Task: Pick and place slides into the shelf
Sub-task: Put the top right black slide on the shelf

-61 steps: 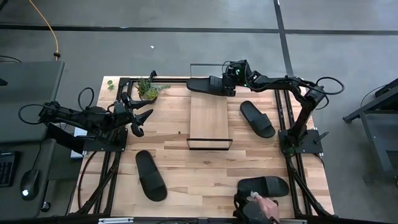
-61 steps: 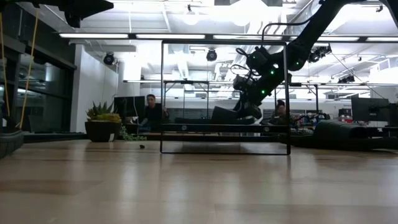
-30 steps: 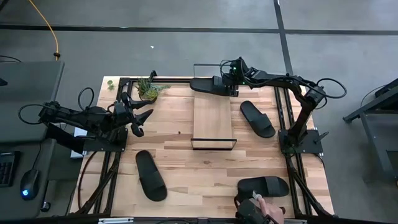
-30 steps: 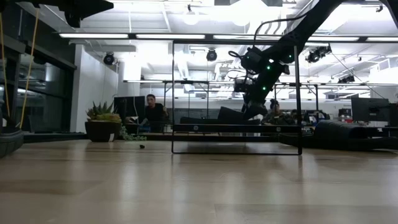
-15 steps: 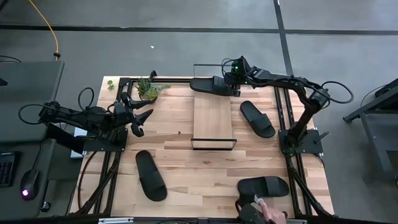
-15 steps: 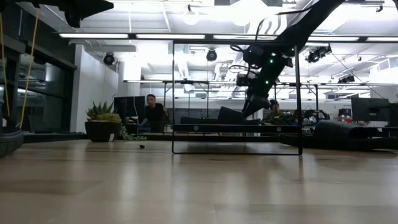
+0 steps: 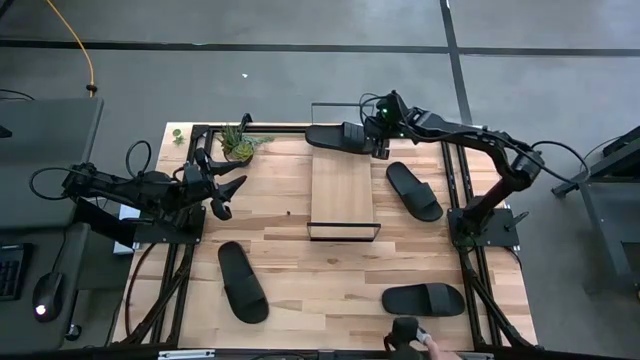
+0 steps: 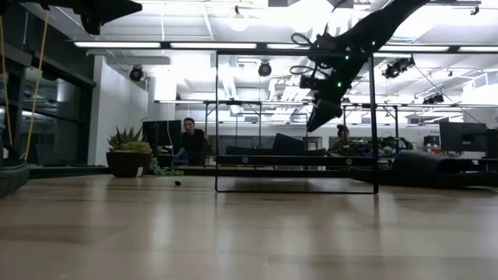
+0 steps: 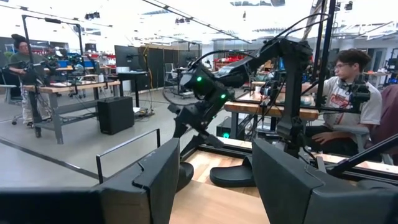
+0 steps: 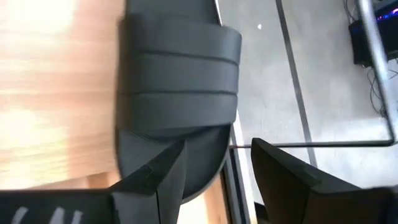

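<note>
Right gripper (image 7: pixel 380 148) fingers apart, empty, above slide (image 7: pixel 335 137) at shelf (image 7: pixel 343 187) top end. Left gripper (image 7: pixel 232 196) parted, idle mid-left; slide heel cut off in right wrist view.

Black cabled arms (image 7: pixel 470 135); green lights

The right arm is seen reaching from its base at the right of the high view across to the upper centre of the frame, with the elbow bent at the far right. The right gripper (image 7: pixel 381 142) is held in the upper centre there, and in the low view (image 8: pixel 317 120) it is raised in the upper right, pointed downward, with nothing between its 2 fingers (image 10: pixel 163 180), which are parted with a gap shown between them. The left arm is laid out at the left edge of the high view, and the left gripper (image 7: pixel 229 196) is held at mid-left, its 2 fingers (image 9: pixel 148 184) spread and empty.
</note>
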{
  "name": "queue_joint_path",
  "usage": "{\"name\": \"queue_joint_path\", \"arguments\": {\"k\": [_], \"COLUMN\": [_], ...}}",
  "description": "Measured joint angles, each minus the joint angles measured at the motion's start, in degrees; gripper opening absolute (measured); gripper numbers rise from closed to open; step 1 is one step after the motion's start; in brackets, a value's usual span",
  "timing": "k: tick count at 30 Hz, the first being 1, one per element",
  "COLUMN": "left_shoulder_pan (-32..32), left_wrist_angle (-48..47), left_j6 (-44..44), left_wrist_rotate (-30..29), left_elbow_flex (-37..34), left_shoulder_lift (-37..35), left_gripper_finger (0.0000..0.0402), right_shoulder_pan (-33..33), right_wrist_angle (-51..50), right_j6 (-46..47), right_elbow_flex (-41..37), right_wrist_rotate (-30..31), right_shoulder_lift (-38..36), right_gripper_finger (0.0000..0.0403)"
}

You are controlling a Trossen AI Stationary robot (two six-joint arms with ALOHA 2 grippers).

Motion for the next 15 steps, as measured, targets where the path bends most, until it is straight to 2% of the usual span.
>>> {"name": "queue_joint_path", "arguments": {"k": [7,15], "left_shoulder_pan": [0.0,0.0], "left_wrist_angle": [-2.6,-16.6], "left_j6": [-0.4,-7.1], "left_wrist_rotate": [-0.6,-0.1], "left_elbow_flex": [0.8,6.4], "left_shoulder_lift": [0.0,0.0], "left_gripper_finger": [0.0184,0.0184], "right_shoulder_pan": [3.1,6.7], "right_wrist_angle": [-4.8,-11.6], "right_j6": [3.8,8.9], "right_elbow_flex": [0.0,0.0], "right_wrist_rotate": [-0.1,-0.1], "right_shoulder_lift": [-3.7,-7.9], "right_gripper_finger": [0.0174,0.0174]}}
